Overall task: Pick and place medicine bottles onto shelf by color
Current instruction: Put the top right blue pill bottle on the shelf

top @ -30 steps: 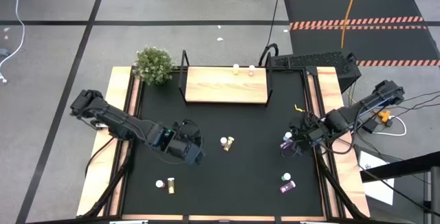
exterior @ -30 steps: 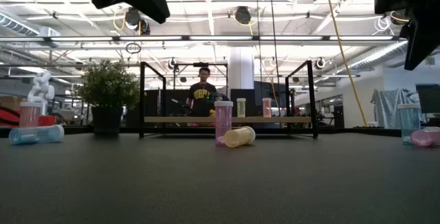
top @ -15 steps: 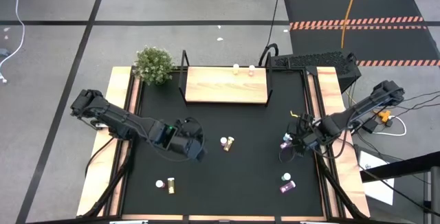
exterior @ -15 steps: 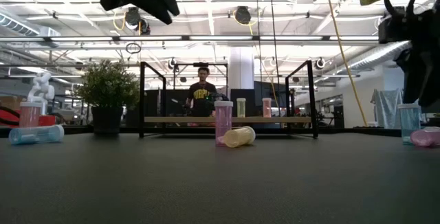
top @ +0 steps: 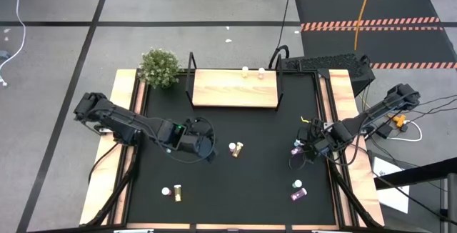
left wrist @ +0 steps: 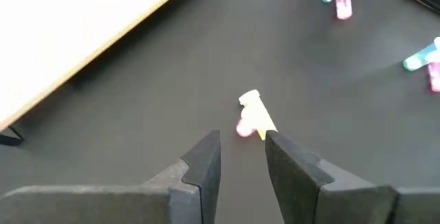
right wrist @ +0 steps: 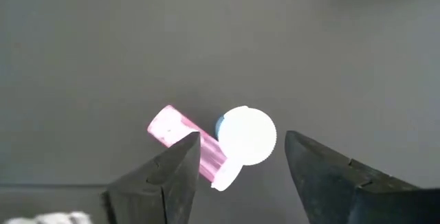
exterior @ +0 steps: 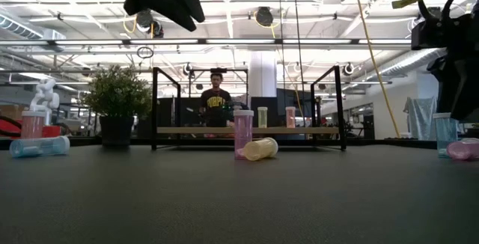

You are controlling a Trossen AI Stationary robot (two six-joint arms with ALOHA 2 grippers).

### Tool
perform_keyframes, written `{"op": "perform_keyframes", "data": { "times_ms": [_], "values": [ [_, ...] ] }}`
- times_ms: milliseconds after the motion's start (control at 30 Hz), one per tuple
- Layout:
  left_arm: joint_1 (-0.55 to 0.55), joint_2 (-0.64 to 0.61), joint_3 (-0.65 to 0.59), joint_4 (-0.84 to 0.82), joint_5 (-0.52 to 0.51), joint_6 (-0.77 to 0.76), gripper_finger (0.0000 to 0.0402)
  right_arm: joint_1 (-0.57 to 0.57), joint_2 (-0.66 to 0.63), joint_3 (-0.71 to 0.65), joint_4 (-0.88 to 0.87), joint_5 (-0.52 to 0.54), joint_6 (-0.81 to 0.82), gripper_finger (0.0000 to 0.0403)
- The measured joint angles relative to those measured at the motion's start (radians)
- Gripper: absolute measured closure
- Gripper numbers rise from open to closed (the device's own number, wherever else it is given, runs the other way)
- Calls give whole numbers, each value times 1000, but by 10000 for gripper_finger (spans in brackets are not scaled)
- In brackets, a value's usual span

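On the black bench (top: pixel 250 190) right end effector (right wrist: pixel 237 159) was open astride the upright blue bottle (right wrist: pixel 246 136), left end effector (left wrist: pixel 240 157) part-open and empty; should've centred on the cap, clear of the fallen pink bottle (right wrist: pixel 175 133)

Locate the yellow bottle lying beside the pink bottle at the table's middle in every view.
High view: yellow bottle at table centre, below the wooden shelf.
Low view: centre, lying before the shelf.
Left wrist view: just past the left gripper.
Right wrist view: not in it.
Shared landmark: the shelf.
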Motion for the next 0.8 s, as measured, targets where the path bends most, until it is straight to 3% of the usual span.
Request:
{"op": "perform_keyframes", "data": {
  "times_ms": [600,800],
  "values": [
    [111,0,0,2,58,141,284,-27,0,-1,4,5,42,251],
    [132,0,0,2,59,194,284,-64,0,-5,20,-44,-8,267]
  ]
}}
